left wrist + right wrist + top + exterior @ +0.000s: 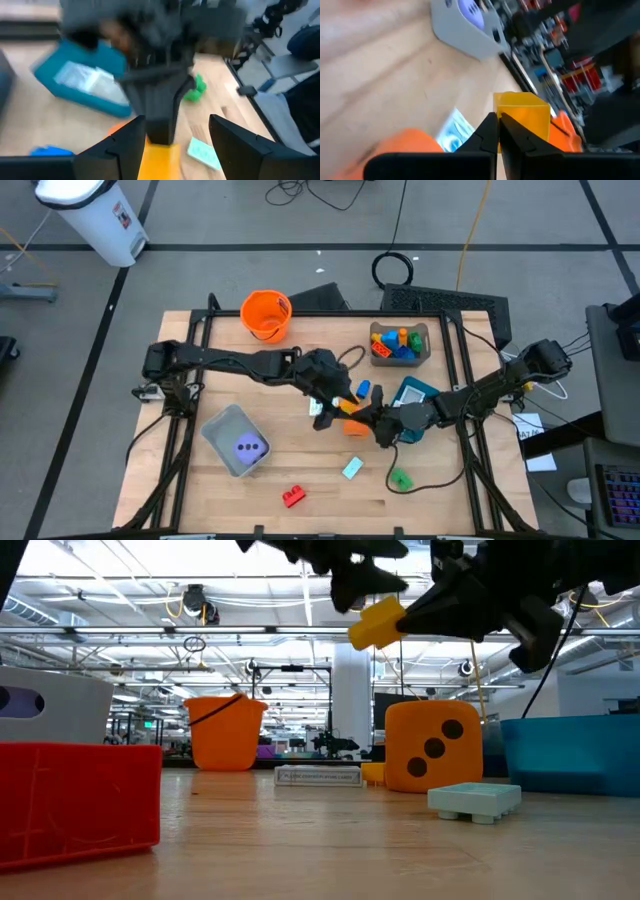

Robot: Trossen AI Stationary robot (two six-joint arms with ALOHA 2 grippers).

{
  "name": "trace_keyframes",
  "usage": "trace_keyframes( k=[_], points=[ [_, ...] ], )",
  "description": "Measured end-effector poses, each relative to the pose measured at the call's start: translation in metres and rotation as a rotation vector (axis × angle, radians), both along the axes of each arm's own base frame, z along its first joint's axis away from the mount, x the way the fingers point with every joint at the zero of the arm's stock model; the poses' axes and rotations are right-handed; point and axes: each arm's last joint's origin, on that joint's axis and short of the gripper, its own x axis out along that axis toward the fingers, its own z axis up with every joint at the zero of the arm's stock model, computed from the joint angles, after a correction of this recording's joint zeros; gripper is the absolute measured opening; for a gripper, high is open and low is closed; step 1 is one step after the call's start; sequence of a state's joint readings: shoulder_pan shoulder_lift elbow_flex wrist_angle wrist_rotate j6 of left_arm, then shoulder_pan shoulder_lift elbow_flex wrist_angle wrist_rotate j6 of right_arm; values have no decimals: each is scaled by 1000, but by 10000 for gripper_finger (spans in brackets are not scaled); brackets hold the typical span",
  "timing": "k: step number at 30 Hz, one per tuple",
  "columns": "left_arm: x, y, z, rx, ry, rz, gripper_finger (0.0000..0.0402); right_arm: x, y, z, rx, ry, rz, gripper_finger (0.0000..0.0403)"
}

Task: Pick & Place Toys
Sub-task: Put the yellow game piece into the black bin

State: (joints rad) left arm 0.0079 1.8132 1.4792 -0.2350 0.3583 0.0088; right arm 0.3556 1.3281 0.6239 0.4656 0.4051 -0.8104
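Here the right gripper (400, 615), clamped on a yellow block (377, 623) above the orange die (432, 747), meets the open left gripper (172, 142). A thin pinch could drop the block.

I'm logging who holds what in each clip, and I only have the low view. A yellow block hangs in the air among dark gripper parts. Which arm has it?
Observer: The right gripper is shut on the yellow block. Its wrist view shows the block at its fingertips.
Operator: And the left gripper?
Observer: The left gripper is open. In its wrist view the fingers stand on either side of the block with gaps.
Operator: Where over the table is this?
Observer: In the high view it is near the table's middle, just left of the teal bin.
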Motion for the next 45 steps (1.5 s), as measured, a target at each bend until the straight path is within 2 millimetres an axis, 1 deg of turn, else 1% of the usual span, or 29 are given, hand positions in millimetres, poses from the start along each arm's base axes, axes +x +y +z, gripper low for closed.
trace_keyframes(
  k=[4, 7, 10, 13, 16, 19, 23, 27, 31, 34, 36, 38, 45],
  points=[
    [-17, 9, 27, 66, -41, 55, 227, -5, -5, 3, -31, 9, -93, 0],
    [-33, 14, 49, 122, -81, 136, 227, -10, -11, 12, -34, -17, -195, 0],
    [-47, 15, 70, 146, -134, 185, 227, -16, -21, 20, -20, -48, -314, 0],
    [-54, 11, 79, 150, -159, 187, 227, -20, -37, 27, 29, -71, -429, 0],
    [-54, 5, 78, 165, -162, 162, 228, -23, -56, 26, 86, -58, -537, 0],
    [-47, 0, 71, 168, -150, 152, 227, -26, -79, 23, 127, -33, -658, 0],
    [-31, -9, 54, 163, -138, 134, 228, -28, -105, 20, 142, -21, -779, 0],
    [-12, -22, 36, 158, -171, 106, 228, -31, -125, 17, 148, -11, -874, 0],
    [4, -32, 16, 157, -177, 82, 228, -36, -140, 13, 178, 16, -942, 0],
    [12, -34, 6, 163, -187, 74, 228, -37, -148, 11, 267, 45, -891, 0],
    [14, -34, 3, 161, -185, 75, 228, -38, -152, 9, 313, 51, -875, 0],
    [14, -34, 3, 159, -184, 78, 227, -37, -157, 5, 316, 64, -898, 0],
    [13, -40, 10, 172, -239, 58, 227, -33, -171, -16, 312, 113, -933, 0]
  ],
)
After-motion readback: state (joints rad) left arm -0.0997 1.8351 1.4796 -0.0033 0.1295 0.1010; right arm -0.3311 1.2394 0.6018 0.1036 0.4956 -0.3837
